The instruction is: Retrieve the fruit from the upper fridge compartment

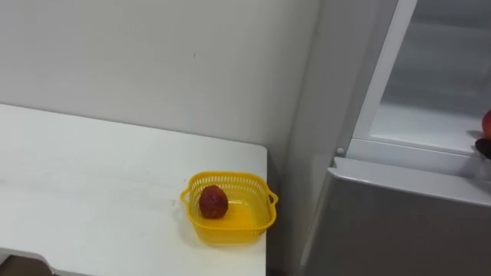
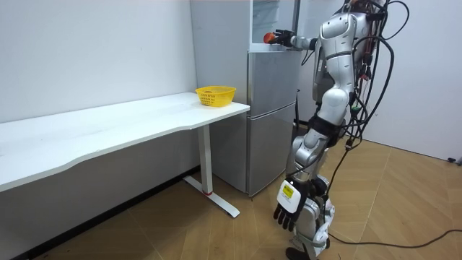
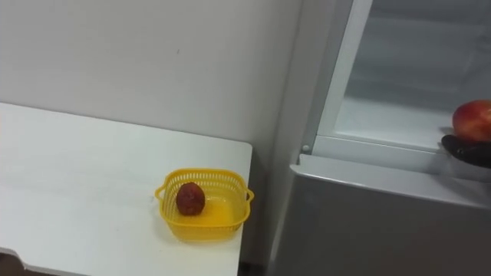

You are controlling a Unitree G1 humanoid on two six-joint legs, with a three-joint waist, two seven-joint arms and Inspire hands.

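Just above the grey lower fridge door [image 3: 368, 222], the right hand [image 3: 466, 150] reaches for a round red fruit [image 3: 472, 120] at the sill of the open upper compartment [image 3: 387, 115], the left hand [image 2: 291, 207] hangs relaxed, and a yellow basket [image 3: 204, 231] holding a darker fruit [image 3: 190, 198] sits at the corner of the white table [image 3: 77, 199] by the wall [image 3: 153, 61].

Silver-white body, black left hand [image 2: 291, 210], dark cables
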